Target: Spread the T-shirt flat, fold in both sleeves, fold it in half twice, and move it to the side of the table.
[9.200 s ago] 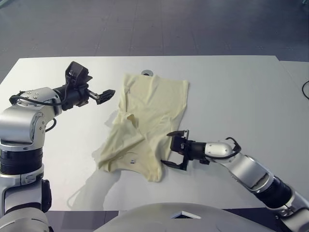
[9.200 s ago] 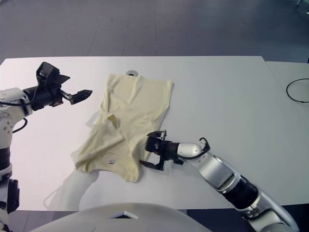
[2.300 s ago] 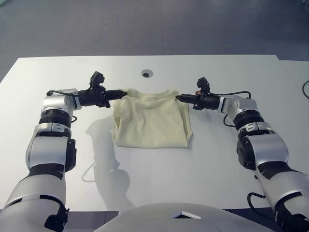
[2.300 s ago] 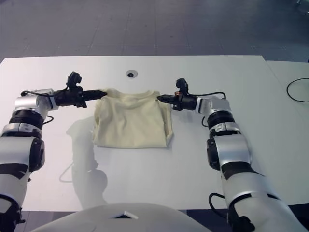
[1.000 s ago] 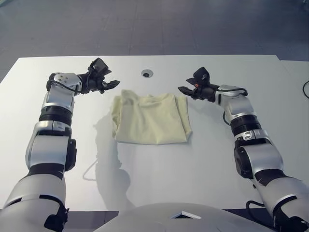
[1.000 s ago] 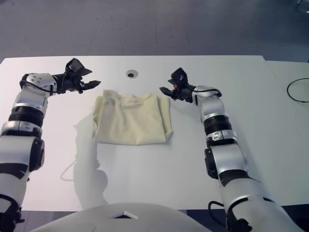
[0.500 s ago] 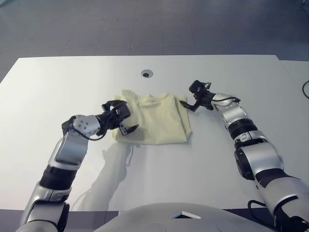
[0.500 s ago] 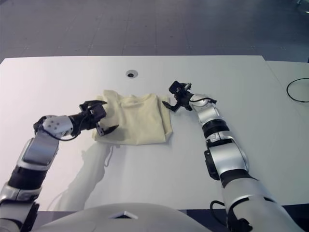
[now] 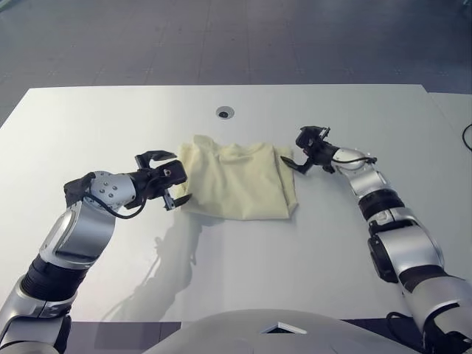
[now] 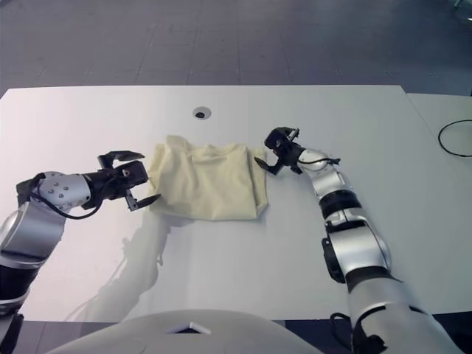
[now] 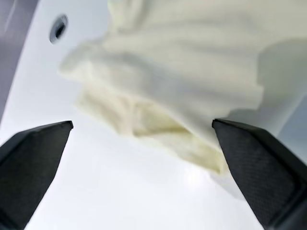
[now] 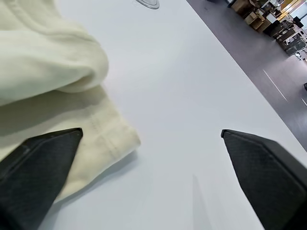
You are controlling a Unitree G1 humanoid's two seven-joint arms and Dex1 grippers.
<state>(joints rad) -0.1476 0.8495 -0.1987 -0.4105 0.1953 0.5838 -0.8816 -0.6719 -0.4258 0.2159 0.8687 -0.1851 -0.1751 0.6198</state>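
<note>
Two claws gape wide and empty, the left claw (image 9: 175, 177) just beside the folded shirt (image 9: 236, 181) in the middle of the table (image 9: 110, 118), the right claw (image 9: 306, 151) at its far right corner, so catch every layer before you pinch and fold.

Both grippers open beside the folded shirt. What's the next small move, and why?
Probably back the left gripper away and turn the T-shirt with the right one: the left gripper open at its near left corner, the right gripper open at its far right corner, neither holding cloth; it lies mid-table.
</note>
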